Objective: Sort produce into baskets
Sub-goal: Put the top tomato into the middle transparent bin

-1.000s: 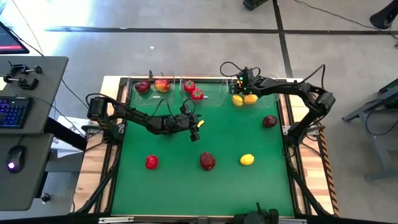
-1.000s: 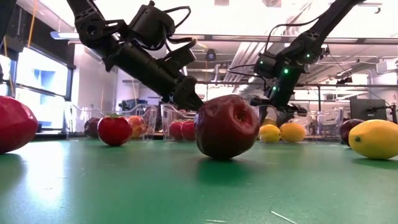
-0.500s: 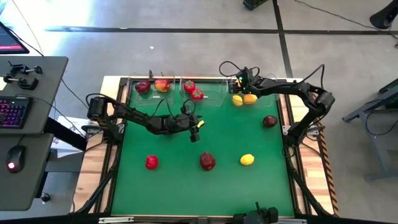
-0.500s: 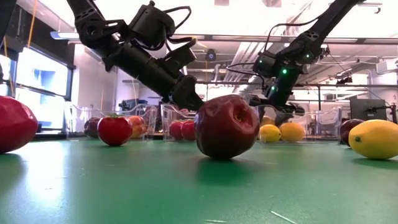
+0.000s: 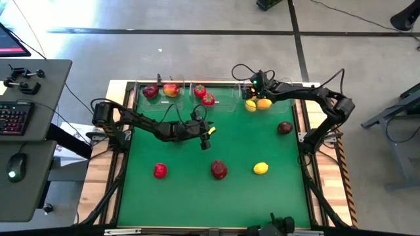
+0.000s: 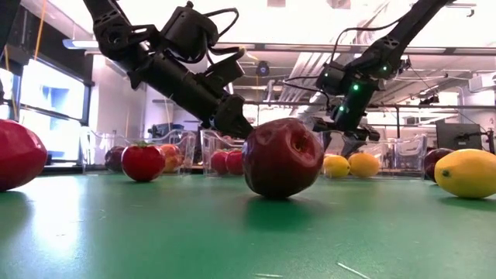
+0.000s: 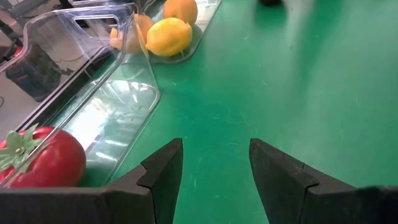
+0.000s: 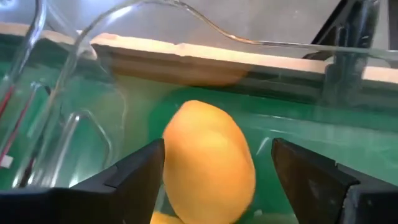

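Three clear bins stand along the table's far edge. The left bin (image 5: pixel 159 94) holds two apples, the middle bin (image 5: pixel 216 92) two red green-topped fruits (image 5: pixel 204 96), and the right bin (image 5: pixel 244 98) lemons (image 5: pixel 264 103). On the green mat lie a dark red apple (image 5: pixel 284 128), a second dark red apple (image 5: pixel 218 170), a red fruit (image 5: pixel 160 171) and a lemon (image 5: pixel 260 168). My left gripper (image 5: pixel 207 136) hangs open and empty over the mat near the middle bin (image 7: pixel 216 146). My right gripper (image 5: pixel 252 93) is open above the right bin, its fingers on either side of a lemon (image 8: pixel 208 162) lying below them.
The bins' clear walls (image 7: pixel 134 59) rise close to both grippers. The mat has free room between the loose fruits. The table's wooden edge (image 5: pixel 315 164) frames the mat. A desk with a keyboard (image 5: pixel 13 118) stands left of the table.
My right gripper has risen slightly above the right bin. My left arm and the fruits on the mat have kept still.
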You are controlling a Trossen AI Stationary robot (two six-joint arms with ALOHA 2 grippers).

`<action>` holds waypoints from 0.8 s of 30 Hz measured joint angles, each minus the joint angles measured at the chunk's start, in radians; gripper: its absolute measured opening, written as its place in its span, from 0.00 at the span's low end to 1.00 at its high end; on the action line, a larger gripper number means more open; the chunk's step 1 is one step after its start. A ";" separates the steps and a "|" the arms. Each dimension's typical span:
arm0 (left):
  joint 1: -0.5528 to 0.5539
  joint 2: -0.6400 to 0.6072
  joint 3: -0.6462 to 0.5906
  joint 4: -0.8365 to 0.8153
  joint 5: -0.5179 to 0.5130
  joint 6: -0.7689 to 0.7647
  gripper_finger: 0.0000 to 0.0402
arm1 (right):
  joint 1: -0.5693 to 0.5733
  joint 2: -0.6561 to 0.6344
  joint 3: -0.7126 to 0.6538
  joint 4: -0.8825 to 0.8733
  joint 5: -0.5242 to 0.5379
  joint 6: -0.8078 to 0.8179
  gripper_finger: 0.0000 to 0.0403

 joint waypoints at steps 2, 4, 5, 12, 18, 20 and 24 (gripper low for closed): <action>0.000 0.000 0.000 0.000 0.000 -0.001 0.43 | 0.000 -0.029 -0.001 -0.008 0.002 -0.012 0.72; 0.001 0.000 0.000 0.000 -0.006 0.000 0.43 | 0.000 -0.077 -0.001 -0.012 0.017 -0.020 0.71; 0.001 0.000 0.000 0.000 -0.012 0.000 0.43 | 0.000 -0.103 -0.001 -0.026 0.031 -0.024 0.70; 0.001 0.000 0.000 -0.001 -0.004 0.000 0.43 | 0.033 -0.263 -0.002 -0.156 0.139 -0.108 0.58; 0.000 0.000 0.000 -0.001 0.017 0.012 0.43 | 0.154 -0.341 -0.070 -0.200 0.269 -0.193 0.32; -0.003 0.000 0.000 -0.001 0.016 0.029 0.43 | 0.204 -0.372 -0.117 -0.180 0.308 -0.189 0.22; -0.005 0.000 0.000 -0.001 0.013 0.055 0.39 | 0.294 -0.450 -0.232 -0.078 0.372 -0.190 0.03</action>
